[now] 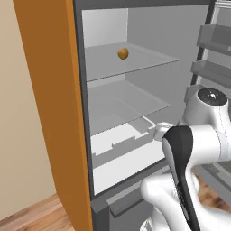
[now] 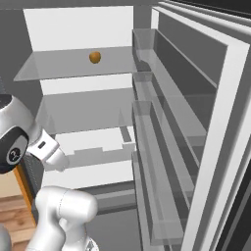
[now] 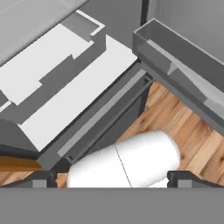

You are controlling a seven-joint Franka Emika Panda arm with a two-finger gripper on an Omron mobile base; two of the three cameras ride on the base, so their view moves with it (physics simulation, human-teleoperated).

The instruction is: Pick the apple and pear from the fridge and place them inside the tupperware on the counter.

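Progress is partway — one fruit is already picked. The fridge (image 1: 135,90) stands with its door swung wide; the pear (image 1: 122,53) rests alone on the upper glass shelf (image 1: 149,58), upper centre of the left base frame and upper left of the right base frame. The apple and the tupperware cannot be located from these frames. The gripper (image 3: 111,177), at the bottom edge of the hand frame, has its jaws released and empty, looking down over the white drawers (image 3: 65,87) — low in the fridge, well below the pear. Only the pear remains to be fetched.
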